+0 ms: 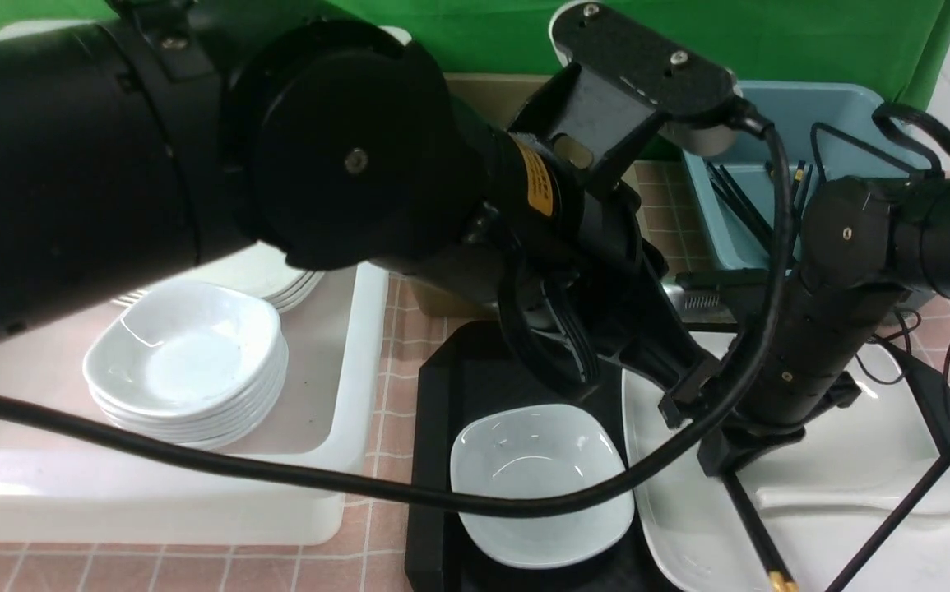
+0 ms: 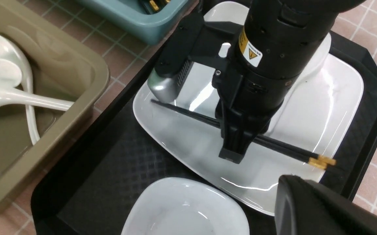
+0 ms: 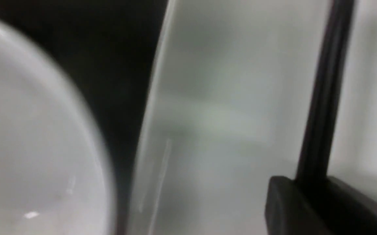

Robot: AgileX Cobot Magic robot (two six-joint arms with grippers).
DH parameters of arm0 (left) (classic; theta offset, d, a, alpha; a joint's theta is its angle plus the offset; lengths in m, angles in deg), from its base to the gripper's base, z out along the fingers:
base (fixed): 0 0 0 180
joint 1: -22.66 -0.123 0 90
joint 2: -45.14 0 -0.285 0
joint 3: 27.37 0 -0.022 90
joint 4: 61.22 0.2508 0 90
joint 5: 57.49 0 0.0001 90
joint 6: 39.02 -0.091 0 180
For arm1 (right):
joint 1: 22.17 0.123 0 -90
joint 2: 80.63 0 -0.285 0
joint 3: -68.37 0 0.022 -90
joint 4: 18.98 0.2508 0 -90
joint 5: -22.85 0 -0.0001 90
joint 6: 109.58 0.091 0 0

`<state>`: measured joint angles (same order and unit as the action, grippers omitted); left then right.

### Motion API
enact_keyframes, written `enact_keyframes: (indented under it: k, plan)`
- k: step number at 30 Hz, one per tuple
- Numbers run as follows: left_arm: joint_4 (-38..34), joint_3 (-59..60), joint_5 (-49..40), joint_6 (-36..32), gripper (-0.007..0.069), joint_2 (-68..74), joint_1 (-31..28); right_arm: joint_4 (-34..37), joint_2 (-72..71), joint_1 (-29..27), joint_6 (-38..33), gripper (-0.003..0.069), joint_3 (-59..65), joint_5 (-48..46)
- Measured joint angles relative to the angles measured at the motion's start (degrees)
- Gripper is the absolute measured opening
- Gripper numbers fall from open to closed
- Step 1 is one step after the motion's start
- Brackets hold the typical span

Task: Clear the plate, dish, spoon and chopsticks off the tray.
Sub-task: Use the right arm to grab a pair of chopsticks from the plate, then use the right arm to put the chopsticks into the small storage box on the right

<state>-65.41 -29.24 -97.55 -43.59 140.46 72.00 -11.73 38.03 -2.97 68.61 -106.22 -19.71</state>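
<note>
The black tray holds the small white dish on its left and the large white plate on its right. The black chopsticks and the white spoon lie on the plate. My right gripper points down onto the plate and is shut on the chopsticks near their middle, as the left wrist view and the right wrist view show. My left gripper hovers empty just left of it, above the plate's left edge, and looks shut.
A white tub at the left holds stacked dishes and plates. An olive tub with spoons stands behind the tray. A blue tub with chopsticks is at the back right. A black cable crosses the foreground.
</note>
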Motion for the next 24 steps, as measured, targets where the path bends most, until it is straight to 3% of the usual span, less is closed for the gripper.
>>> enact_keyframes:
  k: [9, 15, 20, 24]
  plan:
    - [1.0, 0.0, 0.4, 2.0, -0.0003, 0.0, 0.0, 5.5, -4.0, 0.0, -0.5, 0.0158, -4.9, -3.8]
    - [2.3, 0.0, 11.6, 3.4, -0.0003, 0.0, -2.3, 5.7, -11.7, -1.4, -3.1, 0.0158, -10.1, -1.2]
    - [1.9, 0.0, 24.8, 3.4, -0.0003, 0.0, -5.6, 5.6, -13.6, -7.3, -4.9, 0.0158, -16.5, 16.6]
    - [1.8, 0.0, 27.8, 3.4, -0.0003, 0.6, -6.3, 5.6, -10.7, -11.8, -4.9, 0.0158, -18.0, 31.8]
